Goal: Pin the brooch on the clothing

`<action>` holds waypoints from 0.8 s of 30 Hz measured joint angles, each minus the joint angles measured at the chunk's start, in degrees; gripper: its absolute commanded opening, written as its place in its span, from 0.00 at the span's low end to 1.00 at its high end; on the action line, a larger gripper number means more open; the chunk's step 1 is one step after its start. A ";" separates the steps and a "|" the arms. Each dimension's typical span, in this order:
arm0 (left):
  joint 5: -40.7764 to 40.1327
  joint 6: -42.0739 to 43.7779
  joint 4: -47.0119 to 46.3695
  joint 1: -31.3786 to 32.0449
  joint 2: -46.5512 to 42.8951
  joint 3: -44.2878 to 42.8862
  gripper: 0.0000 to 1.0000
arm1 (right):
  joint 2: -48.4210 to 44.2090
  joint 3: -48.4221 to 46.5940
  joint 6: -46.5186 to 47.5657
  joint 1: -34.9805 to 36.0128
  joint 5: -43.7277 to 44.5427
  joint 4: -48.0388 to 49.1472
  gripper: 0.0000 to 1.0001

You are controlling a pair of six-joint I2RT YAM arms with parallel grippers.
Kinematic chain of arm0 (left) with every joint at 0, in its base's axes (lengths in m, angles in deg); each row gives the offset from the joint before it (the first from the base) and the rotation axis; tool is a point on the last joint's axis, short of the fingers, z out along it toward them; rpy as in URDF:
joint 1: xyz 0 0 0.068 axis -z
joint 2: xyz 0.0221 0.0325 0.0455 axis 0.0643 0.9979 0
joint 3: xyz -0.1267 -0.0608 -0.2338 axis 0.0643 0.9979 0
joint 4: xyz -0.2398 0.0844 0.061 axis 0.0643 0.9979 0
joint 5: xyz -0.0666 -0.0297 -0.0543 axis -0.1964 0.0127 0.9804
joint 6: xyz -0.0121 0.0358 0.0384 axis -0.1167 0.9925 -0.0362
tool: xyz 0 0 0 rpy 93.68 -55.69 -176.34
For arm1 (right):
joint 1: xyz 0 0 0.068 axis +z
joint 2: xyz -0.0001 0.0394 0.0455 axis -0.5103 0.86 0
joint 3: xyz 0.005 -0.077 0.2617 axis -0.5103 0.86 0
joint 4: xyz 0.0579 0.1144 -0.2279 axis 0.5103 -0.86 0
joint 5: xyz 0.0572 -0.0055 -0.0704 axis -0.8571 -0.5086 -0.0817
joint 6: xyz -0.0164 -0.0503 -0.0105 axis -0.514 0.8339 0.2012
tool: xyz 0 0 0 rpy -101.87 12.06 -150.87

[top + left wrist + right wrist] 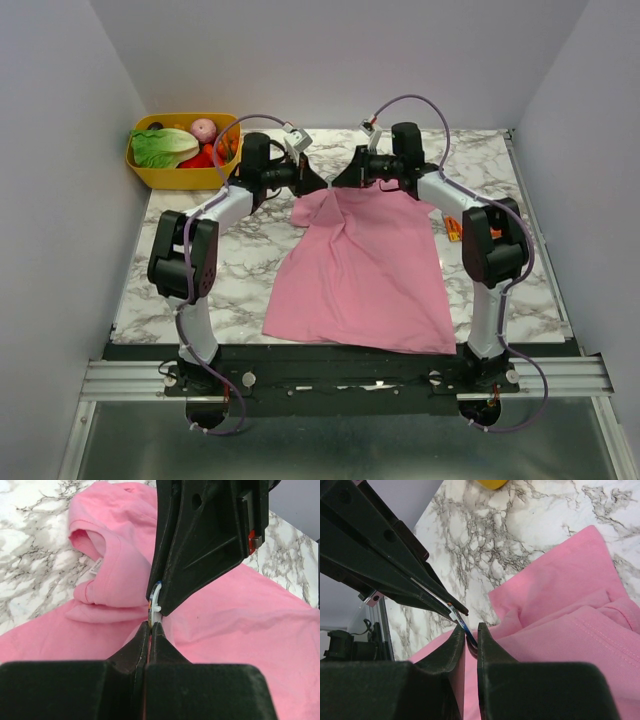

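As the two arms are leaning in from either side, meeting point: the left gripper (318, 184) and the right gripper (338, 182) are touching tip to tip over the far part of the marble table (250, 260).
Left gripper: its fingers are pressing flat together, pinching one edge of the brooch (156, 602).
Right gripper: its fingers are standing a narrow slit apart, nipping the brooch's opposite edge; whether cloth is also caught there cannot be told.
Brooch: it is showing edge-on as a thin pale sliver, bridging both sets of fingertips, off the table and just above the clothing (360, 270).
Clothing: the pink T-shirt is lying spread between the arms, its wide end toward the arm bases, its far end gathering into a narrow point right under the grippers.
Neck opening (95, 555): it is lying on the marble, left of the fingertips in the left wrist view.
Yellow bin (175, 178): it is sitting at the far left corner, holding vegetables, well apart from the shirt.
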 measured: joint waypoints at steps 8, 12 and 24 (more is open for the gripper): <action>-1.09 -1.01 -5.16 0.00 -2.34 2.60 0.00 | -2.78 0.79 -1.90 0.68 3.87 0.00 0.14; -1.68 -1.25 -6.54 -0.04 -2.40 3.32 0.00 | -2.80 0.83 -2.93 0.83 4.98 -0.11 0.14; -2.34 -1.62 -8.04 -0.31 -2.40 4.04 0.00 | -2.95 1.27 -5.73 1.01 7.30 0.02 0.14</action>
